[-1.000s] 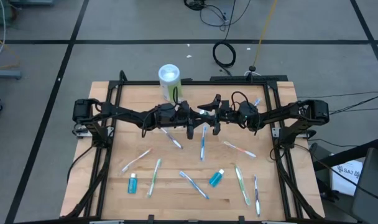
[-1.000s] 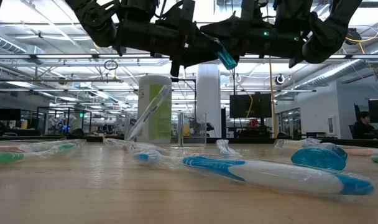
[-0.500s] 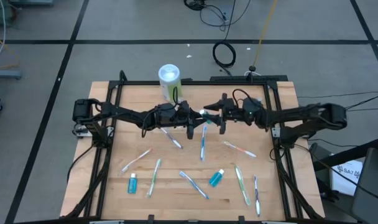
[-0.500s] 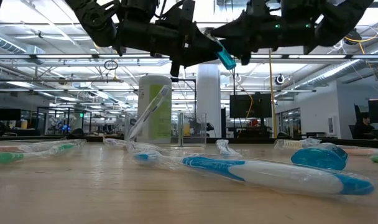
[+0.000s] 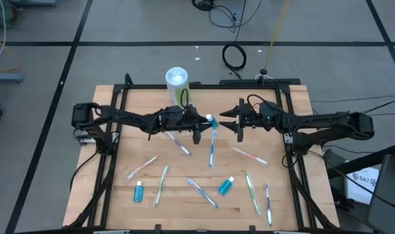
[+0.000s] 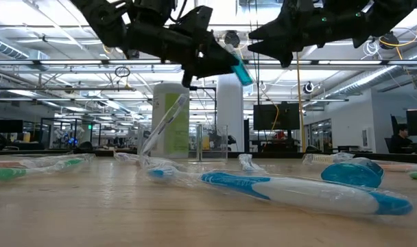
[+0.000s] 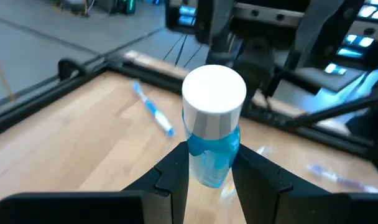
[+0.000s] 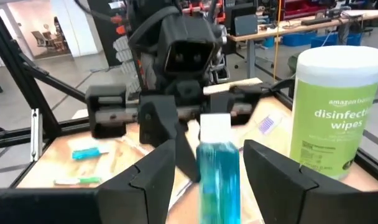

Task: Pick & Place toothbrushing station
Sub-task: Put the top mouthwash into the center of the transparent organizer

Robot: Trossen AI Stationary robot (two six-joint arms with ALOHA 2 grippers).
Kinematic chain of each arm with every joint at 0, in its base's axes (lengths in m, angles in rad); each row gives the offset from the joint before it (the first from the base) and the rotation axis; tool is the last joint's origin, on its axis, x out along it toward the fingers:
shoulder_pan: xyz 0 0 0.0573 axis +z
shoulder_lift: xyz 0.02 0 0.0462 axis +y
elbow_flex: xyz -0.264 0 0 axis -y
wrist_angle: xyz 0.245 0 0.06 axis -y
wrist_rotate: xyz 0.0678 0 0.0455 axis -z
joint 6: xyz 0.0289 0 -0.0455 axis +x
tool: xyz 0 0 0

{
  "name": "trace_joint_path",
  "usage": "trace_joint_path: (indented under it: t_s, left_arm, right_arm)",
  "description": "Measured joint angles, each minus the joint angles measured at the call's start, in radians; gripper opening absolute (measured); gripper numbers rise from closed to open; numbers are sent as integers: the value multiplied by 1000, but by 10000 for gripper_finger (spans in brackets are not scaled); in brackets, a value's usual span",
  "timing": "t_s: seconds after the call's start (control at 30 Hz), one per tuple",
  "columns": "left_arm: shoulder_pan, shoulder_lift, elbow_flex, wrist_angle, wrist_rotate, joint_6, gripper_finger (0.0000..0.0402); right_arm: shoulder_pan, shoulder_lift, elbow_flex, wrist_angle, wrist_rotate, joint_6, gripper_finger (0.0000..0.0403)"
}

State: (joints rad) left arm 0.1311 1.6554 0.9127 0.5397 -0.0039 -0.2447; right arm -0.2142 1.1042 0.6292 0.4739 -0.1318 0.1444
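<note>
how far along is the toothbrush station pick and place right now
Nothing looks placed yet. In hand: the left gripper holds a teal white-capped tube above the table, with the right gripper open and facing it. Left: toothbrushes such as the blue one and two more teal tubes lie scattered on the wooden table.

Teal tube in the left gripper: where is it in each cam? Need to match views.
High view: teal tube mid-table, at the left gripper.
Low view: top centre, held aloft.
Left wrist view: centre, white cap toward the camera, between the fingers.
Right wrist view: bottom centre, in front of the open right gripper.
Shared landmark: disinfecting wipes canister; not in left wrist view.
</note>
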Motion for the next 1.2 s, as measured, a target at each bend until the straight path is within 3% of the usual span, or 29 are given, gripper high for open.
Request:
trace_joint_path:
  t_s: [0.13, 0.27, 0.5, 0.63, 0.93, 1.2]
  left_arm:
    - [2, -79, 0, -186, -65, 39, 115]
    - [-6, -163, 0, -380, -199, 46, 115]
    - [-37, -193, 0, -615, -376, -92, 115]
    - [-55, -160, -1, -652, -459, -150, 115]
    - [-66, -28, -2, -599, -529, -250, 115]
    - [-61, 8, -2, -596, -539, -264, 115]
  right_arm:
    - [0, 4, 0, 4, 0, 0, 183]
    - [0, 4, 0, 7, 0, 0, 183]
    - [0, 4, 0, 4, 0, 1, 183]
    - [0, 4, 0, 0, 0, 20, 183]
    - [0, 4, 0, -8, 0, 26, 183]
    - [0, 4, 0, -8, 0, 26, 183]
